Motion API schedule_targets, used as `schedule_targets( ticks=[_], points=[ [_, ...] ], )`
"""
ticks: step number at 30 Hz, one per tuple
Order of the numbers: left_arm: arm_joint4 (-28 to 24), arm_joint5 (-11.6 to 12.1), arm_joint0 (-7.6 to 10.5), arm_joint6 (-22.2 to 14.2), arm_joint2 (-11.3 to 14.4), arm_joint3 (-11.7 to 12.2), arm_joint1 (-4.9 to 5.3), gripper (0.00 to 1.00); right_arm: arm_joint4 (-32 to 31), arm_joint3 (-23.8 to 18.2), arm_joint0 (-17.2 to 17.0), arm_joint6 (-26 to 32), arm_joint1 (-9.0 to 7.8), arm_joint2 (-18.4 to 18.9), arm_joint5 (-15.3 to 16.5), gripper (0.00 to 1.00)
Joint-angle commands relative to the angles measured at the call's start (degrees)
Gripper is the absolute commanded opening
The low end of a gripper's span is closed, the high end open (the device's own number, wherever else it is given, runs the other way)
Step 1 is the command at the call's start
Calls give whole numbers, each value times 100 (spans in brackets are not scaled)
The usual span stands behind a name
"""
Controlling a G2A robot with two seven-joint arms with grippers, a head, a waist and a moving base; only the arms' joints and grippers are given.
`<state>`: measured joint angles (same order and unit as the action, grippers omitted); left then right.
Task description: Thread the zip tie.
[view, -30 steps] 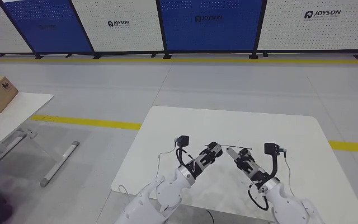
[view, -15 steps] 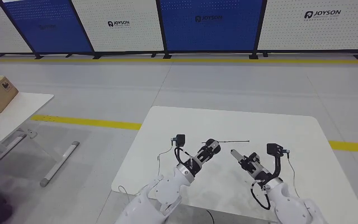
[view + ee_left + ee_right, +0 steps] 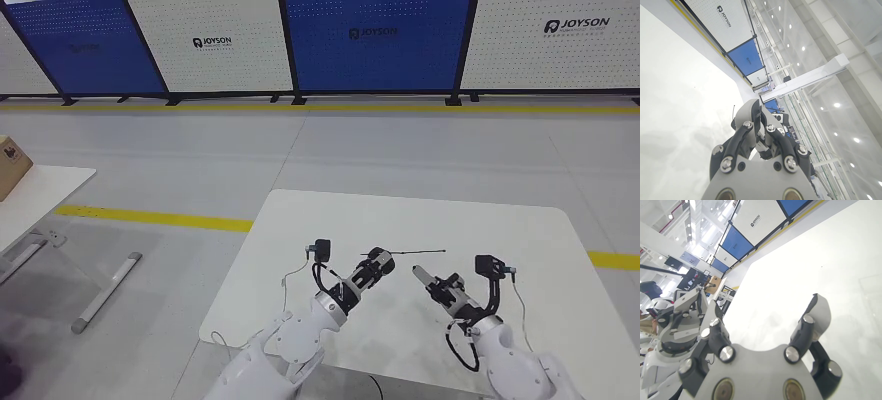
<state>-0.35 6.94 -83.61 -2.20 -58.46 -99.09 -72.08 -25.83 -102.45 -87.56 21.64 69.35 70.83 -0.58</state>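
The left gripper point(image 3: 381, 264) has its fingers pinched on the zip tie point(image 3: 415, 251) above the surface point(image 3: 420, 215), strap pointing right. The right gripper point(image 3: 421, 273) hangs near it, fingers wide. The head seems hidden, so the thin, whippy tail could miss it.

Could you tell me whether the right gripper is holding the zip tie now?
No, the right gripper stands open and empty, while the zip tie juts from the left gripper.
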Motion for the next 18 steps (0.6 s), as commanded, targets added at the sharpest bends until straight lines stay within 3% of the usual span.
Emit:
schedule_targets(
  ticks=[1, 3, 4, 6, 10, 18],
  points=[
    [0, 0, 0, 0, 0, 0, 0, 0, 127, -42, -35, 103, -13, 76, 98, 100],
    [0, 0, 0, 0, 0, 0, 0, 0, 161, -98, -83, 127, -24, 133, 150, 71],
    [0, 0, 0, 0, 0, 0, 0, 0, 162, -115, -99, 119, -26, 144, 150, 68],
    [85, -15, 8, 28, 6, 13, 0, 0, 181, -146, -118, 126, -28, 149, 162, 48],
    [427, -50, 5, 143, 68, 34, -3, 0, 261, -214, -149, 203, -34, 153, 237, 40],
    [961, -177, 10, 245, 162, 82, -6, 0, 330, -343, -184, 287, -50, 205, 308, 42]
  ],
)
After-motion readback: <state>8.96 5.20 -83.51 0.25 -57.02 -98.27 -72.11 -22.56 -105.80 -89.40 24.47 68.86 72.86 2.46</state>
